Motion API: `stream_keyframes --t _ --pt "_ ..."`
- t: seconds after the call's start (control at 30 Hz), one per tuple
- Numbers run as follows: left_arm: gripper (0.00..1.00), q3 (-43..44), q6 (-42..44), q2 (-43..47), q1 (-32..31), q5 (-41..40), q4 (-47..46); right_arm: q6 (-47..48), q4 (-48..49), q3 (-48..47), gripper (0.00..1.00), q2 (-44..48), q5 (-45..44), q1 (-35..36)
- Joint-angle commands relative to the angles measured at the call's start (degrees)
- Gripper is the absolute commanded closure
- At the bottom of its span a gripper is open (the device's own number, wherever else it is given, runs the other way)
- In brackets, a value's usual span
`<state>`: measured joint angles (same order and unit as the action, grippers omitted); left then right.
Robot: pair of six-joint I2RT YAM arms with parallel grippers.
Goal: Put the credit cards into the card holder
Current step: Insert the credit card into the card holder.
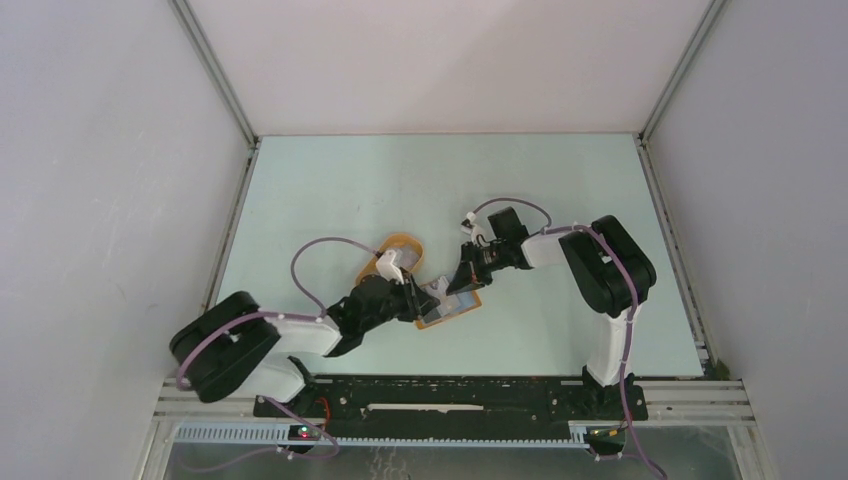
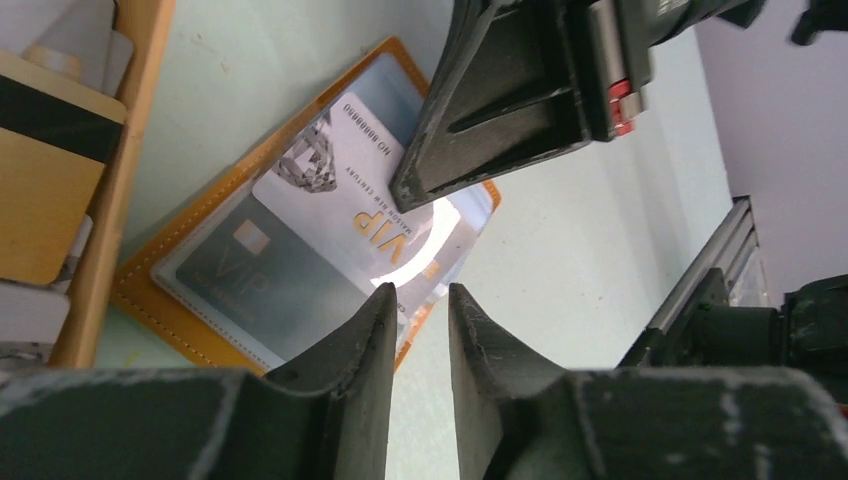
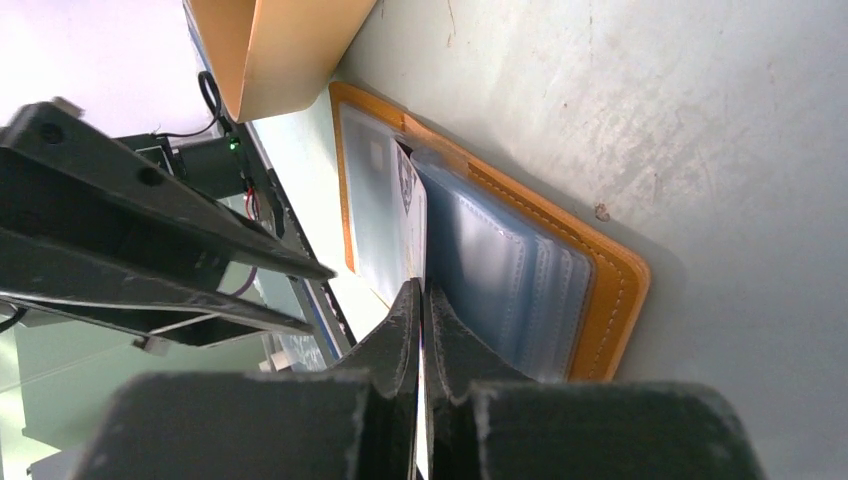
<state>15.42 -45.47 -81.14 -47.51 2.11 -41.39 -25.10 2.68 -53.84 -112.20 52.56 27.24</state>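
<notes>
On your left, the oval orange-rimmed tray (image 2: 140, 60) has a tan card with a black stripe (image 2: 50, 200) and some pale ones in it. Just beside it, the flat orange-tan folding card holder (image 2: 150, 310) lies open. It's got a grey VIP card (image 2: 240, 270) in a clear sleeve, and a pale whitish VIP credit card (image 2: 340, 200) slanted on top. Your left gripper (image 2: 420, 295) hangs over it, jaws slightly apart, nothing between. Your right gripper (image 3: 421, 292) is pinched closed, tips at that pale card's edge.
</notes>
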Motion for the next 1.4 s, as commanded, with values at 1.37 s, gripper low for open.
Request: stream_keyframes --t 1.37 --pt "0.88 0.1 2.1 10.2 -0.4 -7.1 26.6 16.8 -19.3 -8.8 0.79 1.5 -11.3 8.0"
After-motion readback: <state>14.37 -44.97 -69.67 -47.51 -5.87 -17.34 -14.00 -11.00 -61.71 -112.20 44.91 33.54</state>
